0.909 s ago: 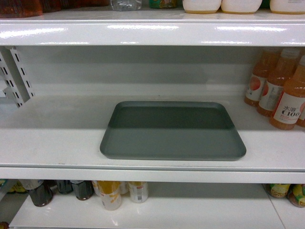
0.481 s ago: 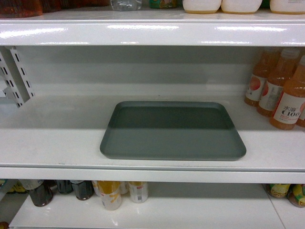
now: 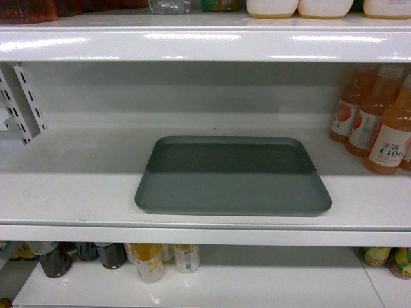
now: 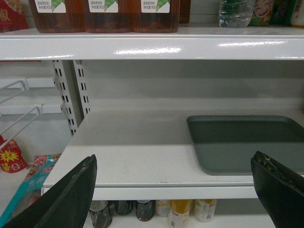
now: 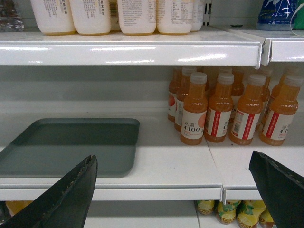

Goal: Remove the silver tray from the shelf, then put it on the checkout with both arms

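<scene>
Both grippers, left [image 4: 173,192] and right [image 5: 171,192], are held wide open and empty before the tray [image 3: 232,175] (untouched on the shelf [image 3: 77,192]); opposite rims must be gripped next.

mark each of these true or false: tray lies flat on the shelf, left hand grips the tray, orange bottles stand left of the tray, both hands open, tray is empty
1. The grey-green tray lies flat on the shelf. True.
2. The left hand grips the tray. False: it hangs in front of the shelf, touching nothing.
3. The orange drink bottles stand left of the tray. False: they stand to its right.
4. Both hands are open, the right hand too. True.
5. The tray is empty. True.
</scene>
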